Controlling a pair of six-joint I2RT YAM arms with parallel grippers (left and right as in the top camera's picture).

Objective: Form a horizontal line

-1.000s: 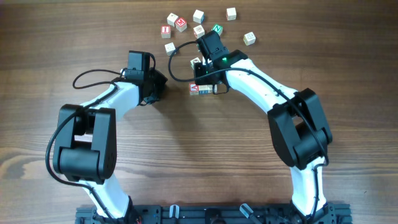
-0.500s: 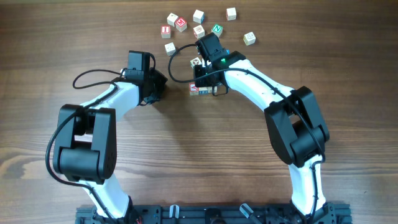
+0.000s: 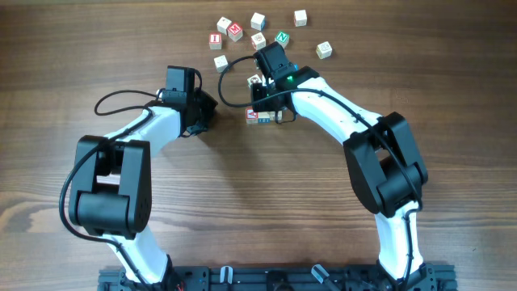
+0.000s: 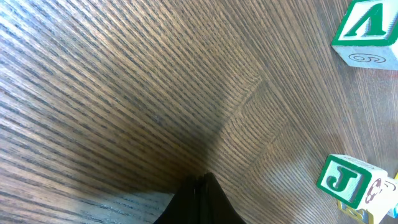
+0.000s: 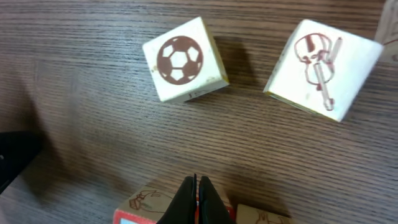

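Overhead View: Cube Row Sat Beneath the Right Hand

The horizontal line (image 3: 261,116) lay near the middle of the counter (image 3: 242,202), just below the right arm's wrist, which hid part of it. Its left end showed a red face, and the rest looked pale with small marks too fine to read from above. In the right wrist view only the top edge of the row appeared at the bottom of the frame: pale wood with brown line drawings and a red strip on the left cube (image 5: 140,210).

The right hand (image 5: 196,191) hovered over that row with its fingers pressed together and nothing between them. The left hand (image 4: 202,190) was likewise closed and empty, low over bare wood well to the left of the row.

Beyond the row sat a soccer-ball cube (image 5: 185,60) and a violin cube (image 5: 322,68), apart from each other. Further loose cubes were scattered toward the far edge, among them a green-N cube (image 3: 282,37) and two red-faced cubes (image 3: 235,31).

The counter was dark brown wood with a strong, streaky grain. No room beyond it was visible.
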